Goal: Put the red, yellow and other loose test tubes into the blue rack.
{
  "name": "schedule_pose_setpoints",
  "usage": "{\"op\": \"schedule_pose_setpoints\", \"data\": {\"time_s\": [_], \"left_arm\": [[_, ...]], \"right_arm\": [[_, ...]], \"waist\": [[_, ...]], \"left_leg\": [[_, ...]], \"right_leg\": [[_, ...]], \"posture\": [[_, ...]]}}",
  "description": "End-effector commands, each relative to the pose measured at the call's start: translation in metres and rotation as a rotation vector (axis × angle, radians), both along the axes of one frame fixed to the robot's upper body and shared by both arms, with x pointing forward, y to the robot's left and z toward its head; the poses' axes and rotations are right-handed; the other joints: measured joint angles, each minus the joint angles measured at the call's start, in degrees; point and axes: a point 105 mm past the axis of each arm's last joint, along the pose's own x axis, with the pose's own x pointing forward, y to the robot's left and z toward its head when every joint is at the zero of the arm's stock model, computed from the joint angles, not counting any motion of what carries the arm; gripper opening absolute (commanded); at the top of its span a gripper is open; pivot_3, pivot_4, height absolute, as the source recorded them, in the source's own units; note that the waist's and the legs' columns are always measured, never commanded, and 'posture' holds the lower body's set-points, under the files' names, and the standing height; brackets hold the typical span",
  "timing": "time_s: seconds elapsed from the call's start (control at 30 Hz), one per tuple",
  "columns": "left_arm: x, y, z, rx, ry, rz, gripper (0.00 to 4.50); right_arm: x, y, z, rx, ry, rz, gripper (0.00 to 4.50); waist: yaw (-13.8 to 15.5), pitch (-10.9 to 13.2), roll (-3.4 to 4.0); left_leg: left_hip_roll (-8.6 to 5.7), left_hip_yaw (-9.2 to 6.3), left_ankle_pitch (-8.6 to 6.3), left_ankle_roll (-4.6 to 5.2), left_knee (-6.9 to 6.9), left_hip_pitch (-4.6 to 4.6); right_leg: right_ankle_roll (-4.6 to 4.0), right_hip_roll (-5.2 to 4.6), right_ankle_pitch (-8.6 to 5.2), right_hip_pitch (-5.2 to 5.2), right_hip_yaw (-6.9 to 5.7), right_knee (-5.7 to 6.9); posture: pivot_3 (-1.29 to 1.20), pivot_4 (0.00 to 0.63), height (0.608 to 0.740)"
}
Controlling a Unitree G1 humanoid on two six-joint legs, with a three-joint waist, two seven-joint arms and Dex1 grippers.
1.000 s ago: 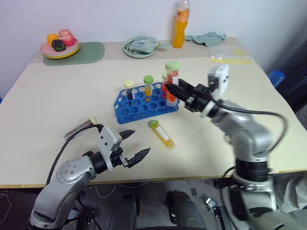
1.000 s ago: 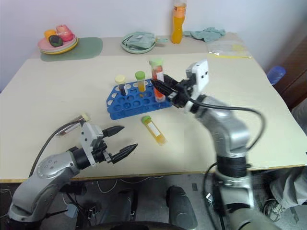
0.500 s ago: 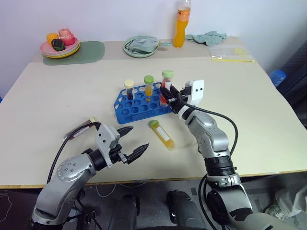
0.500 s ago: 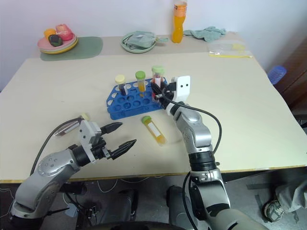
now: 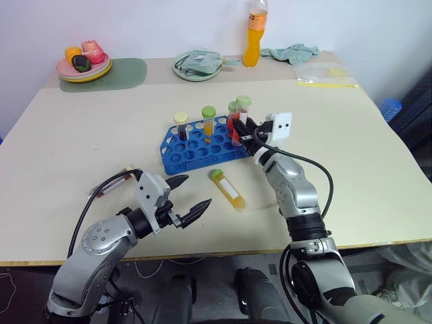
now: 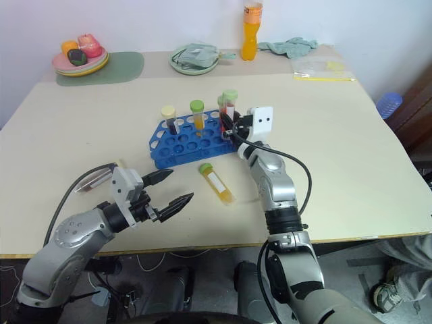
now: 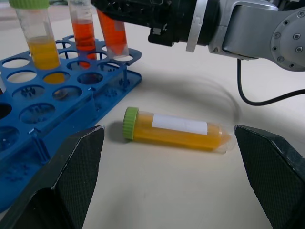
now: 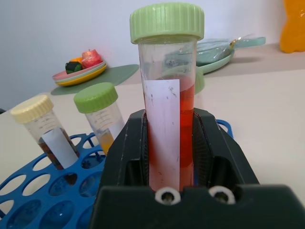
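Right gripper [image 8: 167,157] clamps red tube [image 8: 167,100] over blue rack [image 5: 202,145]

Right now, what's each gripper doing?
Left gripper: open, holding nothing.
Right gripper: shut on the red tube, at the blue rack.

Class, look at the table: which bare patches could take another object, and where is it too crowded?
Bare table stretches left of the blue rack and right of the right claw, toward the plastic bag. Crowded: the rack's right end, where that claw grips the red tube, and the strip before it, where a yellow tube lies.
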Motion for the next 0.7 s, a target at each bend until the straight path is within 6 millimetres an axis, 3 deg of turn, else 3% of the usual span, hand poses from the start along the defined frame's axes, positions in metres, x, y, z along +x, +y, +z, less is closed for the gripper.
{"op": "schedule_pose_setpoints", "data": {"time_s": [0.03, 0.7], "left_arm": [[-0.003, -0.003, 0.015, -0.004, -0.056, -0.017, 4.50], [-0.004, -0.002, 0.013, -0.003, -0.049, -0.023, 4.50]], "right_arm": [[-0.004, -0.007, 0.005, -0.010, -0.052, -0.009, 0.76], [0.004, -0.003, -0.013, -0.087, -0.146, -0.099, 0.76]], "waist": [[0.0, 0.0, 0.00], [-0.2, 0.0, 0.00]], "left_leg": [[0.00, 0.00, 0.00, 0.00, 0.00, 0.00], [0.00, 0.01, 0.00, 0.00, 0.00, 0.03]], "right_leg": [[0.00, 0.00, 0.00, 0.00, 0.00, 0.00], [0.00, 0.00, 0.00, 0.01, 0.01, 0.01]], "posture": [[0.00, 0.150, 0.740], [0.00, 0.150, 0.740]]}}
